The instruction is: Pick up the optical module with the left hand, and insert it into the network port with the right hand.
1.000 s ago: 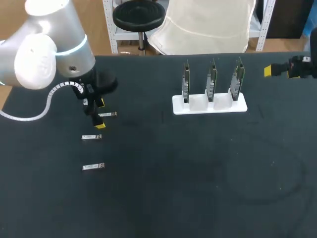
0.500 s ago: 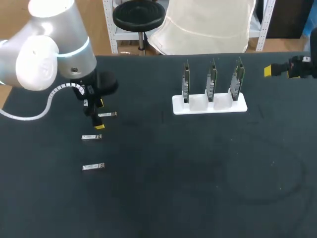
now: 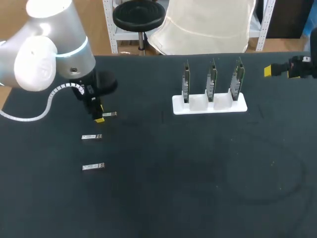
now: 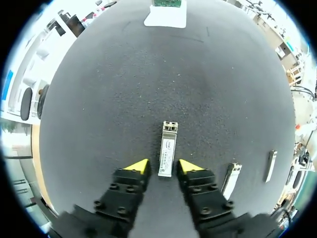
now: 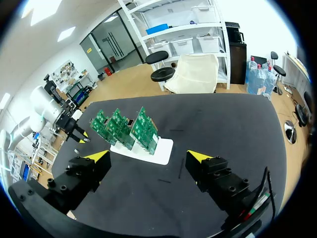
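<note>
Left fingers spread, tips down close to the bench, one on either side of the module. Module lies flat between them, its length running along the fingers, far end poking out past the yellow tips. A strip of bench shows between one tip and the casing; the other tip sits just beside the casing, contact not clear. Not pinched. Second module lies flat just beside the same fingers, off to one side; third module further out on that side, apart from the second. Head view: the three make a loose column at the left of the bench, third nearest the camera, then the second, then the one at the fingers. Left arm comes in over the bench's far left corner, wrist pointing down. Stand, white, sits well apart from the modules, toward the far side and right of middle. Three green cards upright in it, side by side, each in its own slot; ports too small to make out. Right fingers spread wide, nothing between them, held above the far right edge of the bench, beyond the stand. From that wrist, stand and cards lie ahead of the fingers.
</note>
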